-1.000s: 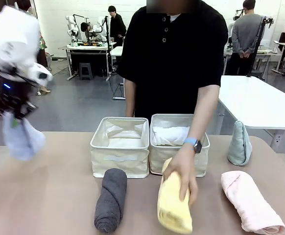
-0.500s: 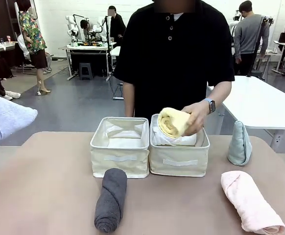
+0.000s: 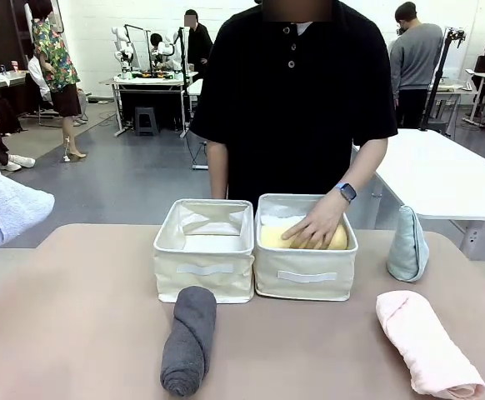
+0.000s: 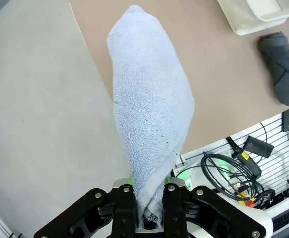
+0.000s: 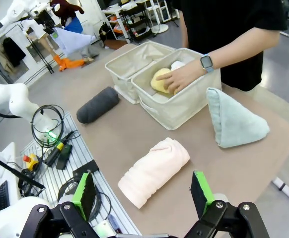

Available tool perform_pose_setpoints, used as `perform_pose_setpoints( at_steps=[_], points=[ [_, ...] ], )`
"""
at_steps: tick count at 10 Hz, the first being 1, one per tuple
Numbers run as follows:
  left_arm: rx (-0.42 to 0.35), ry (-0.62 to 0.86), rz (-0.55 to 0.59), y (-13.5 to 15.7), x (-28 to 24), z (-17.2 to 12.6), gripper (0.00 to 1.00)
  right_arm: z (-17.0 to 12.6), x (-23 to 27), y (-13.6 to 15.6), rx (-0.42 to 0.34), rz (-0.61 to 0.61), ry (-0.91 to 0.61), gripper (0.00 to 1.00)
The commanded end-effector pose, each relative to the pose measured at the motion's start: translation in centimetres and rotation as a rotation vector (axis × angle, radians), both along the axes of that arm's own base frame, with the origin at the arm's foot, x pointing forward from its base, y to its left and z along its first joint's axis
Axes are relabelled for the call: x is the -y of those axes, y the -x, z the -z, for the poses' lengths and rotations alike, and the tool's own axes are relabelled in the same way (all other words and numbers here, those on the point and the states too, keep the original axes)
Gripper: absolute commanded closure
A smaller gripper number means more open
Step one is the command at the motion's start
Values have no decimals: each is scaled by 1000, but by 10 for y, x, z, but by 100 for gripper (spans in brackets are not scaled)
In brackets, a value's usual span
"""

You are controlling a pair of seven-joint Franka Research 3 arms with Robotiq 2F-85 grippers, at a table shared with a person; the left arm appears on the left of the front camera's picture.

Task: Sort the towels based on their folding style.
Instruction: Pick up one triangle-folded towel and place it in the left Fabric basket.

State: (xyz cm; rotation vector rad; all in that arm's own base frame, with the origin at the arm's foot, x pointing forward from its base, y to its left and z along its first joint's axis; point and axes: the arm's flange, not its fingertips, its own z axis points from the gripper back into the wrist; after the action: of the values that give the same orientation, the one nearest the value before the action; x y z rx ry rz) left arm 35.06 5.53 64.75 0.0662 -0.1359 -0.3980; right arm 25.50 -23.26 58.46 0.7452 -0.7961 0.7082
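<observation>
1. My left gripper [image 4: 148, 192] is clamped hard on the narrow end of the lavender-blue towel [image 4: 149, 109]. Its wide body hangs free over the left edge of the table [image 3: 76, 333]. I judge that pinching the tip keeps the cone from unfolding.
2. My right gripper [image 5: 143, 192] stands wide open and holds nothing. It hovers back at the near edge of the table, with the pink towel [image 3: 426, 342] ahead of it.
3. The person's hand [image 3: 313, 229] is pressing the yellow towel [image 3: 274, 237] into the right bin [image 3: 305, 279], against the white towel [image 5: 177, 64]. So rolls go there, I reckon, and the left bin [image 3: 202, 271] is for cones.
4. Out on the table, the dark grey towel [image 3: 188, 337] lies just in front of the left bin. The mint-green towel [image 3: 407, 246] stands upright beside the right bin.
5. There's broad bare tabletop between my left arm and the bins, so it's an easy run in.
6. I'd come over the left bin's rim from above, clear of the grey roll and the person's arm.
</observation>
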Motion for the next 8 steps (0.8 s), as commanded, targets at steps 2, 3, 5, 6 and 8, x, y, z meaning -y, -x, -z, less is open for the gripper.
perform_pose_setpoints(
  at_steps=[2, 3, 5, 6, 8],
  points=[
    [0, 0, 0, 0, 0, 0, 84, -2, 1, -1, 2, 4, -18, 0],
    [108, 64, 263, 17, 26, -15, 84, -2, 1, -1, 2, 4, -18, 0],
    [274, 49, 581, 33, 70, -53, 84, -2, 1, -1, 2, 4, -18, 0],
    [271, -1, 720, 27, 91, -63, 84, -2, 1, -1, 2, 4, -18, 0],
    [260, -61, 947, 8, 129, -70, 84, -2, 1, -1, 2, 4, -18, 0]
  ],
)
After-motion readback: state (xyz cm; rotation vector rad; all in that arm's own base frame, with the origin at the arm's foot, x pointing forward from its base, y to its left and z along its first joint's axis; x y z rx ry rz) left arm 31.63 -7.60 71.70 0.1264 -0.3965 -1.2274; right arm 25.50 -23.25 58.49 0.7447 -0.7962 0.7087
